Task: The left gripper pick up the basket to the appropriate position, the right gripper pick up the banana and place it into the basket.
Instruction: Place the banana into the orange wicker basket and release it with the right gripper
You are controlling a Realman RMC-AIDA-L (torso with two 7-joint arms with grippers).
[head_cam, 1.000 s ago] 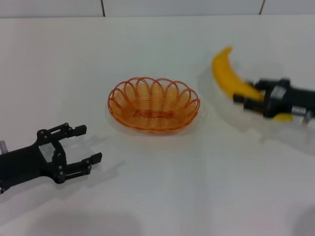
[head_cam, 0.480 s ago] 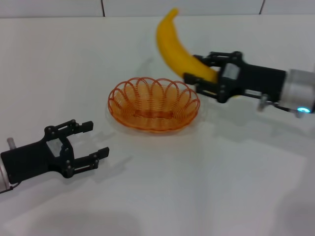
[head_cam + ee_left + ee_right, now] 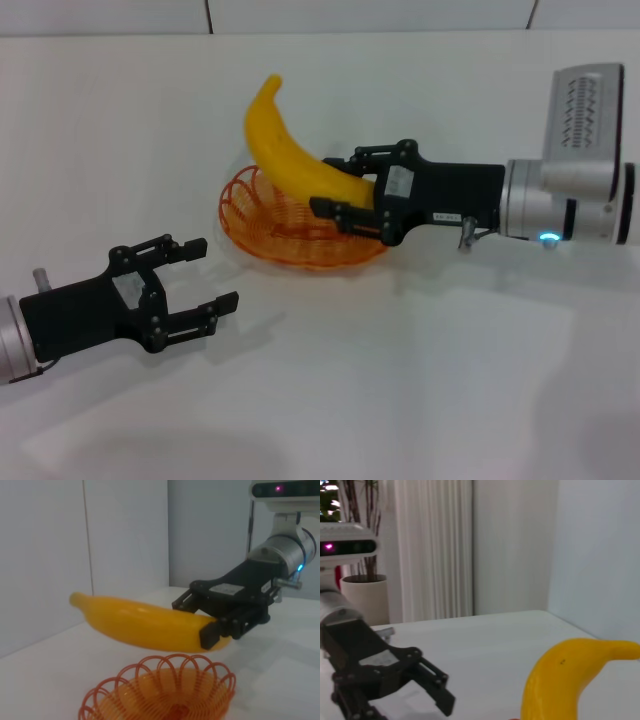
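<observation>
The orange wire basket (image 3: 262, 225) stands on the white table in the head view; it also shows in the left wrist view (image 3: 160, 695). My right gripper (image 3: 340, 190) is shut on the yellow banana (image 3: 285, 155) and holds it above the basket, one end pointing up and away. The left wrist view shows the banana (image 3: 145, 627) hanging just over the basket in the right gripper (image 3: 220, 625). My left gripper (image 3: 205, 275) is open and empty, near the table's front left, apart from the basket. The right wrist view shows the banana (image 3: 560, 680) and the left gripper (image 3: 437, 687) farther off.
The white table (image 3: 420, 380) spreads around the basket. A white wall with tile seams (image 3: 210, 15) runs along the back. A potted plant (image 3: 362, 592) and a curtain stand beyond the table in the right wrist view.
My right gripper has carried the banana leftward from beside the basket to over it. My left gripper has moved a little forward toward the basket, still open.
</observation>
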